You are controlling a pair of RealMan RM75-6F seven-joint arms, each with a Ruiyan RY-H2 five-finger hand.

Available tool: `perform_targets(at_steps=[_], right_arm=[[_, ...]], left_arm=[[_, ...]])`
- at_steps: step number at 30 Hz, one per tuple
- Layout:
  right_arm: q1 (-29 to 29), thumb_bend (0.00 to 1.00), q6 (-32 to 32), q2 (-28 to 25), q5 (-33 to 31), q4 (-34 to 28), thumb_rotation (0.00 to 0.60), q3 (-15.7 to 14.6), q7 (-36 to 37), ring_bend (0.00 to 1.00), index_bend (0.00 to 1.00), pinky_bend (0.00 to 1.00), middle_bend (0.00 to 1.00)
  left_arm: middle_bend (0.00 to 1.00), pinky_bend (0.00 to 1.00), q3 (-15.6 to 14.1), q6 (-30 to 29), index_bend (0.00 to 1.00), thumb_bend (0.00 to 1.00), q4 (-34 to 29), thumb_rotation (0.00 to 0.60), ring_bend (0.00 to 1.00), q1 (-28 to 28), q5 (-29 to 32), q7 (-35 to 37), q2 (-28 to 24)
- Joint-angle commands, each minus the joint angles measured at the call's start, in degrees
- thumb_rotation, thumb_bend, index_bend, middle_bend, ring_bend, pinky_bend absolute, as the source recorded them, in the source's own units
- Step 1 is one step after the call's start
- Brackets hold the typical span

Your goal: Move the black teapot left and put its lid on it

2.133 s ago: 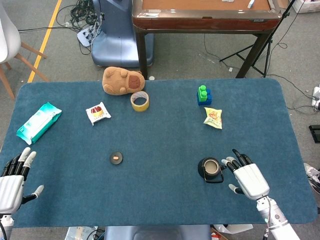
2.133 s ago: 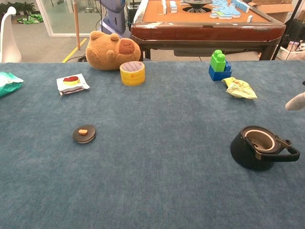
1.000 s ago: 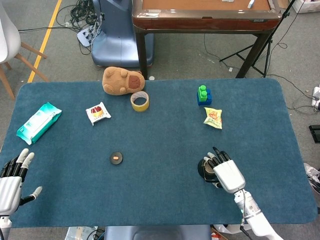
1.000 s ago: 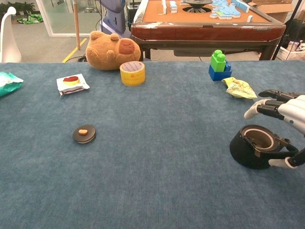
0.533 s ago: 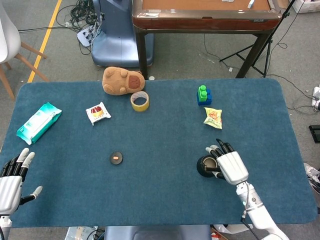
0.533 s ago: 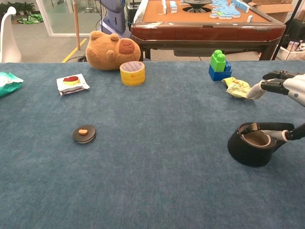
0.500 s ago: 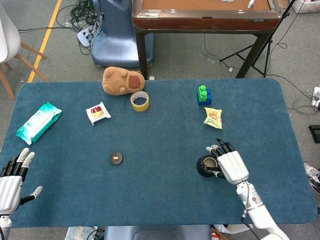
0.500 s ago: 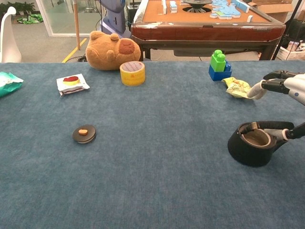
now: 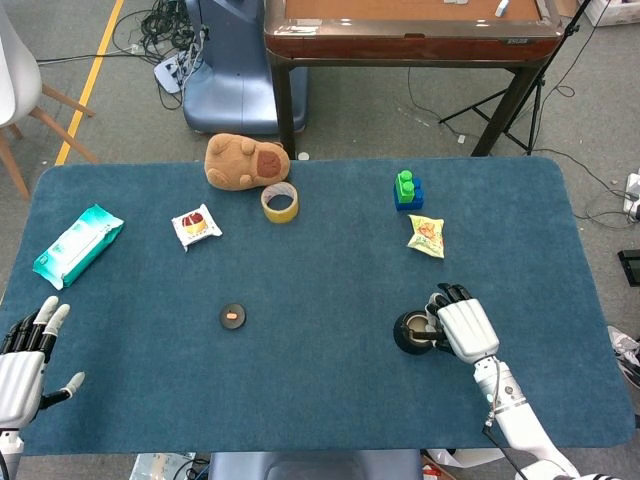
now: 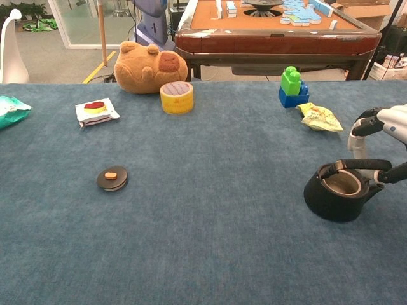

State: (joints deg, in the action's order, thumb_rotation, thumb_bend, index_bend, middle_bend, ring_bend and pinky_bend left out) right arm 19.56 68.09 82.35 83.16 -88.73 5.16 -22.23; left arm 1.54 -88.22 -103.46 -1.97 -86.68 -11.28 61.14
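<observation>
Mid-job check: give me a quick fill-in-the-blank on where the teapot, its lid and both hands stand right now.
1. The right hand grips the black teapot by its ____.
2. The lid lies on the cloth, to the teapot's ____.
3. The teapot's mouth is ____, with no lid on it.
4. The left hand holds ____.

Missing words: handle; left; open; nothing

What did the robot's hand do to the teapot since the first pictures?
The right hand came in from the right, reached over the black teapot and took hold of its handle, which now stands up instead of lying flat. The teapot has shifted only slightly left. The lid, the left hand, the plush toy and the tape roll stayed where they were.
</observation>
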Motion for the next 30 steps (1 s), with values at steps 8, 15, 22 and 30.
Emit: perform_targets(at_steps=[8,15,22,30], right_arm=[[1.67,0.51,0.40,-1.36,0.79,-1.65,0.600,1.05,1.77,0.19,0.66,0.21,0.40],[4.33,0.51,-0.96,-2.72,-0.87,-4.68,0.600,4.00,2.89,0.19,0.66,0.21,0.40],[8.33,0.51,-3.37,-1.59,-3.53,-5.97,0.600,7.31,1.90,0.19,0.66,0.21,0.40],[13.56,0.51,-7.24,1.38,-9.03,-4.66,0.600,10.84,1.12,0.19,0.66,0.21,0.40]], left_arm=[[0.00,0.06,0.06,0.06,0.02,0.20,0.10,0.600,0.00,-0.02,0.12,0.09,-0.10],[0.00,0.06,-0.14,0.14,0.03,0.20,0.13,0.600,0.00,0.06,0.04,-0.02,-0.07],[0.00,0.06,-0.19,0.23,0.03,0.20,-0.55,0.600,0.00,0.05,0.09,-0.73,-0.46],[0.00,0.06,-0.44,-0.01,0.02,0.20,-1.83,0.600,0.00,-0.14,-1.43,-1.74,-0.84]])
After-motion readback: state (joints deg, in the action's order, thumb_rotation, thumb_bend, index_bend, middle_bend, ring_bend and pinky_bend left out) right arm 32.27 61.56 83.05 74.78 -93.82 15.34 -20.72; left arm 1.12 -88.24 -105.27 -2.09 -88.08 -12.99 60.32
